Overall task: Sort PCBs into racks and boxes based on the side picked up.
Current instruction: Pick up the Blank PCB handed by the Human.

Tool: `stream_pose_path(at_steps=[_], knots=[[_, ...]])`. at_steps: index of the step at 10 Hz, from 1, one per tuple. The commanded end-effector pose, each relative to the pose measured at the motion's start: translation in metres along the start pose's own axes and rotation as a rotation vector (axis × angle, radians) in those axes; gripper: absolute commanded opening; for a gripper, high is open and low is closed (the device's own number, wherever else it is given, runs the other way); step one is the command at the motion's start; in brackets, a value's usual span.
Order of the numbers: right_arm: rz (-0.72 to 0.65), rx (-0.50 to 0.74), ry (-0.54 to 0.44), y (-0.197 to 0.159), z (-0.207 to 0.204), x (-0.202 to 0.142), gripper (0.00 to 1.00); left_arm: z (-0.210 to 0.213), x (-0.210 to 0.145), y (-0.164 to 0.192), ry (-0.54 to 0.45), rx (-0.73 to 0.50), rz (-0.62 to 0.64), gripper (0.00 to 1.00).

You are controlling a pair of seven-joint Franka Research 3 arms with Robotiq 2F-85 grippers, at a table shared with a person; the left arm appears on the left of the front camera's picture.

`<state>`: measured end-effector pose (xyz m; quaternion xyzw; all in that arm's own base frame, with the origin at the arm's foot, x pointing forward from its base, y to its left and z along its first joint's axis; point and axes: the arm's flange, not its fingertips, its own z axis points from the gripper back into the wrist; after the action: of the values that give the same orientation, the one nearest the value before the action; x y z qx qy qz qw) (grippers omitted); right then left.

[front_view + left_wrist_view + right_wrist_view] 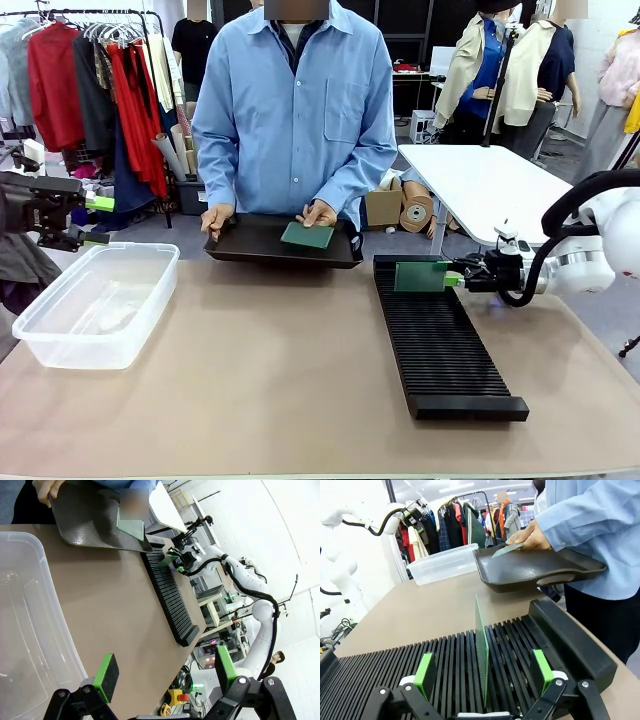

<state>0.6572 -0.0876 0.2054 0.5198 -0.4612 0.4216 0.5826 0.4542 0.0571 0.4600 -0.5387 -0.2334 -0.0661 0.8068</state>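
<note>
Left gripper (97,221) and right gripper (453,280) both spread wide.

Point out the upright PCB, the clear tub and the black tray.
upright PCB (481,650): right wrist view, middle of its narrow visible face.
clear tub (80,352): front view, near wall below the rim.
black tray (250,240): front view, bare floor.

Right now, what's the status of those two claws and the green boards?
Left claw open, empty, by clear plastic tub. Right claw open astride thin green circuit board standing upright in slotted black rack. Person's hands hold shallow black tray bearing second green board.
</note>
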Motion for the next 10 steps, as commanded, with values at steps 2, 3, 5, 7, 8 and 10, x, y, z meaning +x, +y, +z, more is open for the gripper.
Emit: stream_pose_path(at_steps=[2, 3, 5, 7, 8, 10], knots=[[0.054, -0.014, -0.018, 0.012, 0.009, 0.041, 1.0, 0.0, -0.001, -0.001, 0.0, -0.003, 0.0, 1.0], [0.072, -0.016, -0.018, 0.017, 0.011, 0.051, 1.0, 0.0, -0.001, -0.001, 0.0, -0.003, 0.0, 1.0], [0.091, -0.037, -0.015, 0.037, 0.017, 0.071, 1.0, 0.0, -0.001, -0.001, 0.0, -0.003, 0.0, 1.0], [0.041, -0.041, -0.004, 0.072, 0.019, 0.089, 1.0, 0.0, -0.001, -0.001, 0.0, -0.003, 0.0, 1.0], [-0.024, 0.009, 0.002, 0.086, 0.017, 0.094, 1.0, 0.0, -0.001, -0.001, 0.0, -0.003, 0.0, 1.0], [-0.179, 0.097, 0.049, 0.106, 0.015, 0.105, 1.0, 0.0, -0.001, -0.001, 0.0, -0.003, 0.0, 1.0]])
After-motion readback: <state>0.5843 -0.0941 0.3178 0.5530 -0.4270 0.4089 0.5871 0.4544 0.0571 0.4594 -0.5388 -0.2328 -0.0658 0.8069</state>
